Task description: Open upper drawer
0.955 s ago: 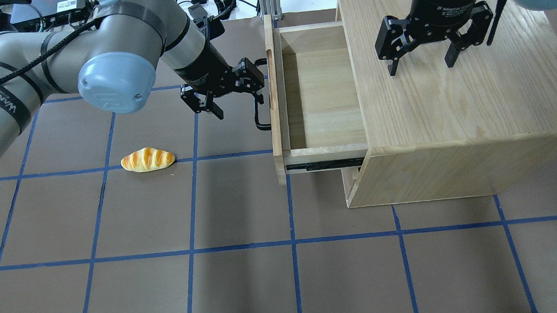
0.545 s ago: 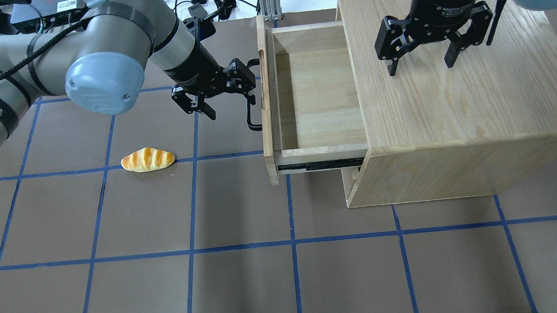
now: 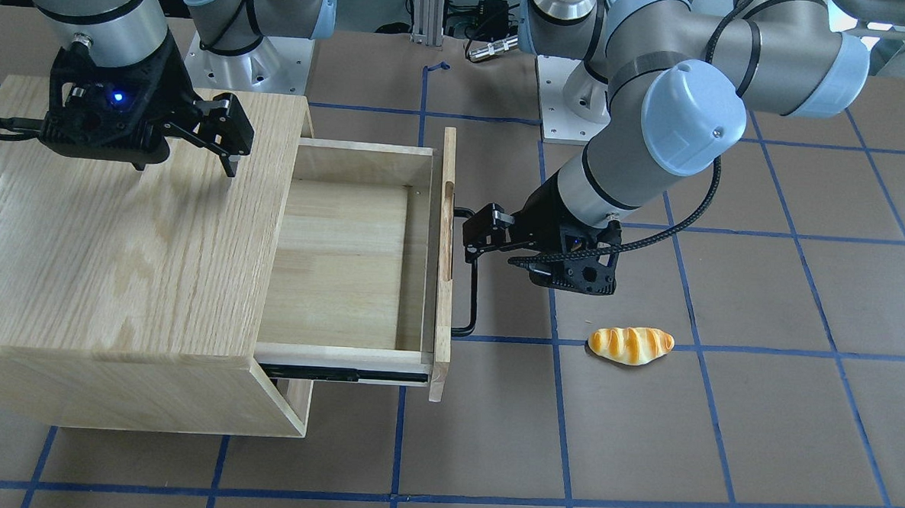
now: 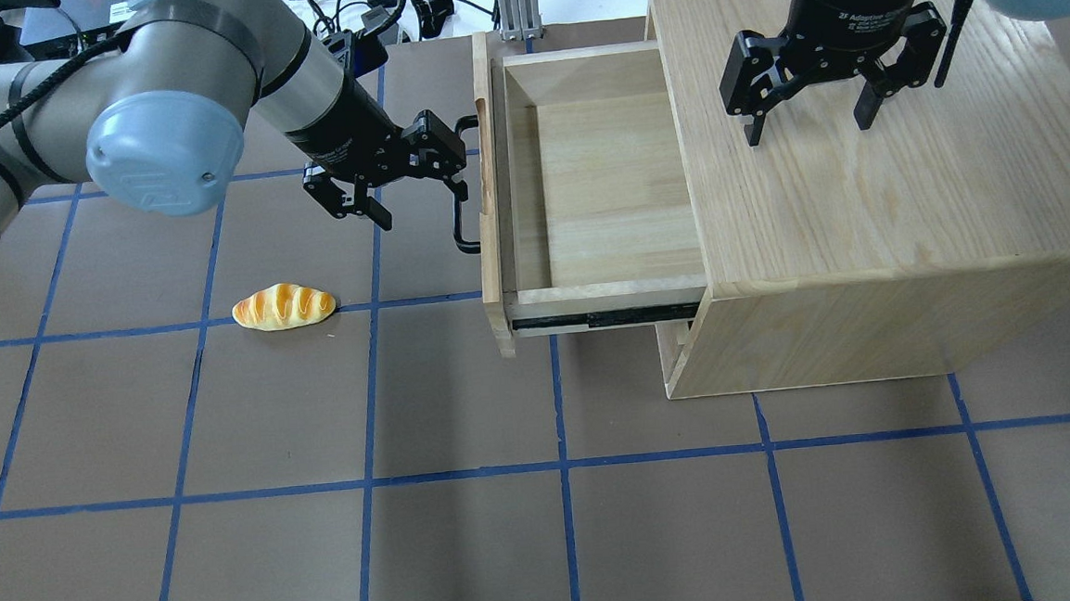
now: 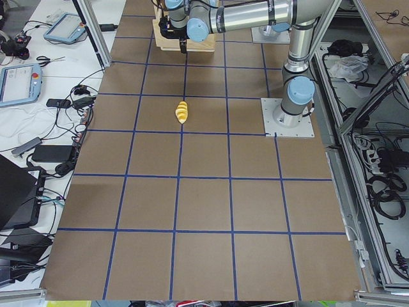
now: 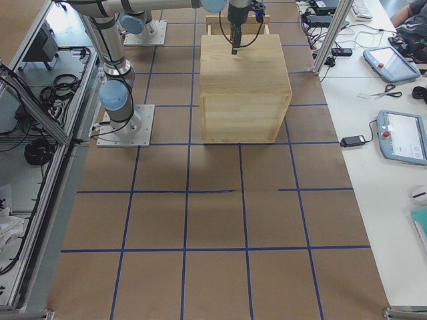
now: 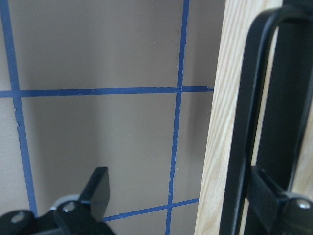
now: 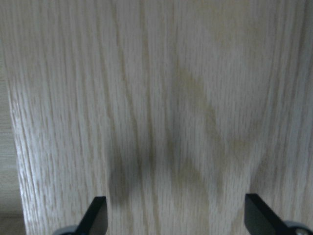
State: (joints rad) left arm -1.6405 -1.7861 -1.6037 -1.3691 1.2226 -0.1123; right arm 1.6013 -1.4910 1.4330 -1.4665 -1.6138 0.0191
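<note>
The upper drawer (image 4: 491,247) stands pulled far out of the oak cabinet (image 4: 864,206), and its inside is bare. Its front panel (image 3: 443,299) carries a long black bar handle (image 4: 457,214). My left gripper (image 4: 416,185) is open at the handle, with one finger hooked between the bar and the panel and the other finger out over the mat. The left wrist view shows the handle (image 7: 247,122) against the panel (image 7: 220,147) in front of that hooked finger. My right gripper (image 4: 809,126) is open and empty, just above the cabinet top (image 8: 156,98).
A yellow bread roll (image 4: 284,307) lies on the brown mat to the left of the drawer and also shows in the front view (image 3: 630,345). A lower drawer front shows a little under the upper one. Cables and frame posts stand beyond the table's far edge.
The drawer has slid further out of the cabinet, leftward in the overhead view, with my left gripper moving the same way at its handle. The right arm has not moved.
</note>
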